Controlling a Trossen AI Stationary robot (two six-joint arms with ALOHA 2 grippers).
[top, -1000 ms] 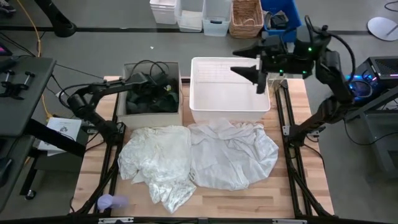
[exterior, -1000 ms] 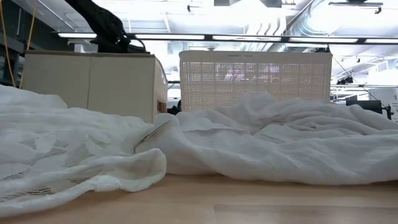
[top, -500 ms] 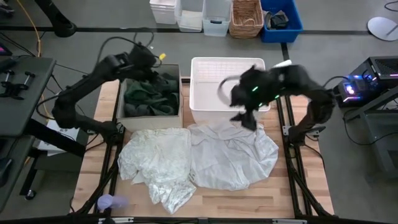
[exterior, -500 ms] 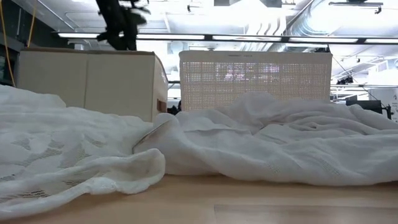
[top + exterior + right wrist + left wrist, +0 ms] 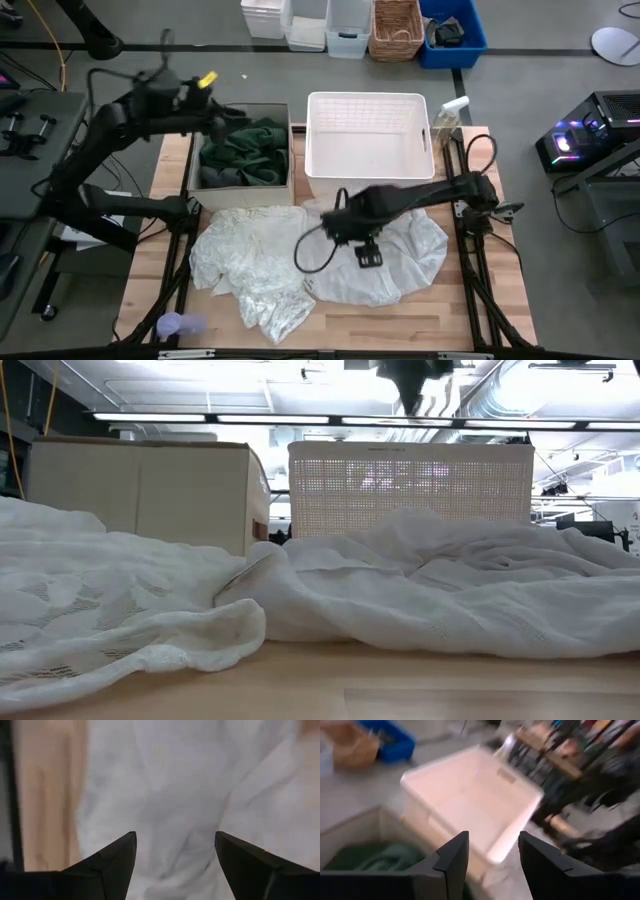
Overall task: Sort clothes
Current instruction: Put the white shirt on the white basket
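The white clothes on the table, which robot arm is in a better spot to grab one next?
Probably the right. The right gripper hangs open directly over the white clothes on the table. The left gripper, also open, is off by the beige box holding the dark green piece.

White clothes (image 5: 375,245) thin crinkled cloth; table (image 5: 440,315) pale wood planks; basket (image 5: 368,145) perforated white plastic.

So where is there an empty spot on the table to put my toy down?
The white basket is empty inside. Bare wood shows along the front edge of the table, right of the lacy white piece. The middle is crowded: white clothes cover it, and the right gripper hangs open over the plain white piece. The beige box holds the dark green piece.
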